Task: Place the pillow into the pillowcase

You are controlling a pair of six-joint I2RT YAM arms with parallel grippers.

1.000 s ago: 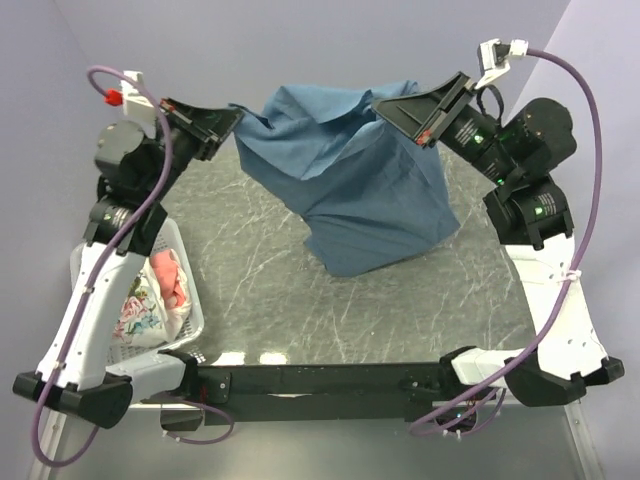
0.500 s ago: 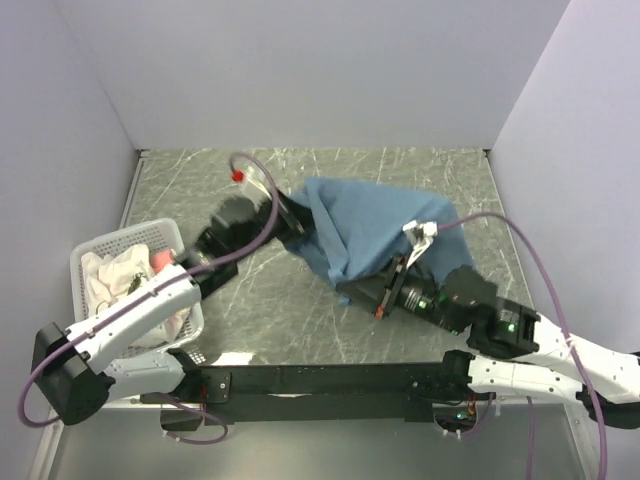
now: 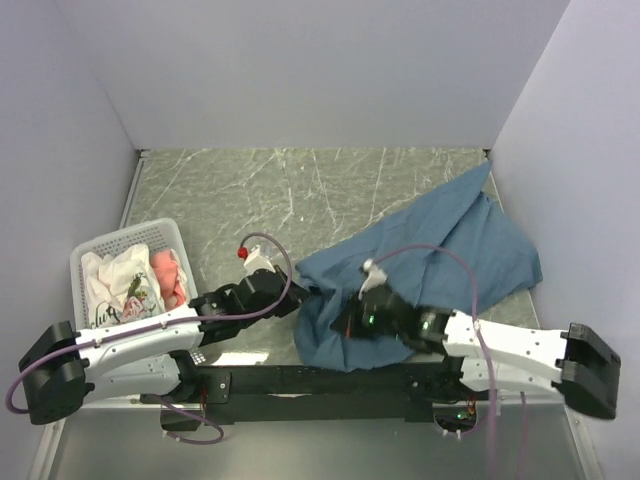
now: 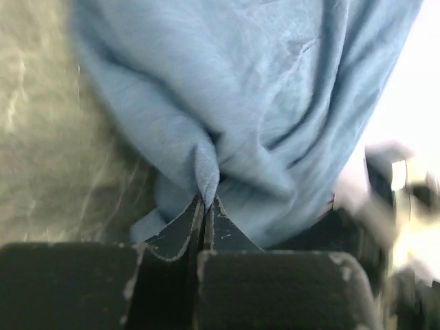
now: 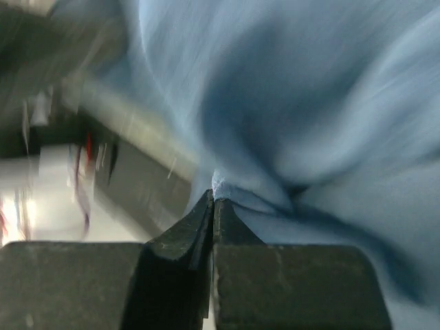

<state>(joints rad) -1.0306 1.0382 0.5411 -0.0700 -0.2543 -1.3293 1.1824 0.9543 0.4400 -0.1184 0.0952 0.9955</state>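
The blue pillowcase point(image 3: 455, 250) lies rumpled on the right half of the table, stretching from the near edge toward the right wall. My left gripper point(image 3: 302, 296) is shut on a fold at its near left edge; the left wrist view shows the cloth point(image 4: 240, 103) pinched at the fingertips point(image 4: 205, 199). My right gripper point(image 3: 345, 325) is shut on the near edge beside it, with the fabric point(image 5: 309, 124) caught at its tips point(image 5: 214, 196). The pillow is out of view.
A white basket point(image 3: 88, 252) with pink and printed cloths stands at the near left. The grey marbled table point(image 3: 250, 190) is walled at the back and both sides. A black rail point(image 3: 320, 380) runs along the near edge.
Both arms came down from holding the pillowcase high at the back and pulled it toward the near edge. The cloth now lies low and spread to the right. Both grips held.
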